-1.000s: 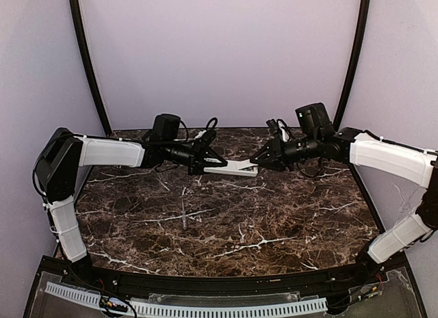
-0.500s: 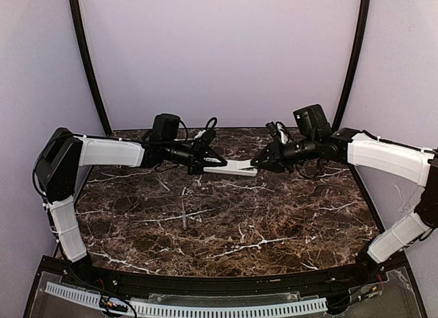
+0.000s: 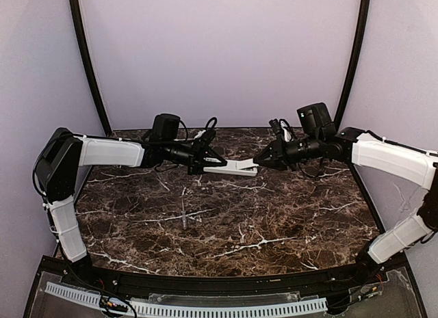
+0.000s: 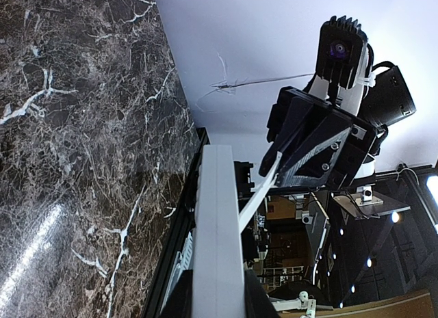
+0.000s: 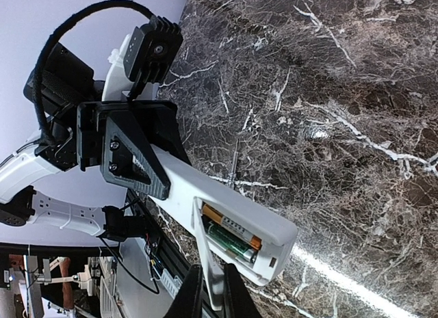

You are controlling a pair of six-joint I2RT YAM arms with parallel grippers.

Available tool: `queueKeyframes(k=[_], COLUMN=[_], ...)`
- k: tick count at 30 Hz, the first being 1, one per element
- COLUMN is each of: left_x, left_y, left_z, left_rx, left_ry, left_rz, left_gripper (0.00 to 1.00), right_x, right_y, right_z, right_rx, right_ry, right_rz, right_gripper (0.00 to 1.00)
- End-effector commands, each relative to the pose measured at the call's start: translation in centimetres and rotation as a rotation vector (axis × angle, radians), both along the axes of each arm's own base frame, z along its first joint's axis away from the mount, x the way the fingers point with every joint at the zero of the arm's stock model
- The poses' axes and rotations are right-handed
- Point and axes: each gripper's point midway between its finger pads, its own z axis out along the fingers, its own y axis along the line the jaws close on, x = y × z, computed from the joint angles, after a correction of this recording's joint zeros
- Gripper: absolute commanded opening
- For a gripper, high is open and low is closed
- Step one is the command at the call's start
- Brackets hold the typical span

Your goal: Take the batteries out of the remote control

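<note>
The white remote control hangs level above the back of the table, held at its left end by my left gripper, which is shut on it. In the right wrist view the remote has its battery bay open, with an orange-and-white battery and a green battery lying inside. My right gripper is shut on the thin white battery cover, which stands swung out from the bay. In the left wrist view the remote runs edge-on out from my left gripper.
A thin grey stick-like tool lies on the dark marble table near the middle, below the remote; it also shows in the right wrist view. A lilac back wall and two black posts bound the table.
My right gripper moved slightly left toward the remote's end, then back slightly right. The left gripper and the remote have stayed still.
</note>
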Motion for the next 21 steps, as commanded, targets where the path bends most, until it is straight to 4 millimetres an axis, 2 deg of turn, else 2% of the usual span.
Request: queueKeyframes(k=[1, 9, 14, 21], left_x=[-0.4, -0.4, -0.4, -0.5], left_y=[-0.1, -0.1, -0.1, -0.1], left_z=[2.7, 2.8, 2.8, 3.1], left_rx=[-0.048, -0.05, -0.05, -0.065], left_ry=[-0.069, -0.071, -0.069, -0.064], left_rz=[-0.022, -0.023, -0.024, -0.03], left_gripper=[0.0, 0.0, 0.0, 0.0], right_x=[-0.2, -0.2, 0.0, -0.2], right_y=[-0.6, -0.2, -0.9, -2.0], right_z=[0.6, 0.6, 1.4, 1.1], right_rx=[0.007, 0.025, 0.033, 0.037], right_ry=[-0.026, -0.026, -0.051, -0.041], right_rz=[-0.001, 0.014, -0.007, -0.026], right_gripper=[0.09, 0.04, 0.0, 0.0])
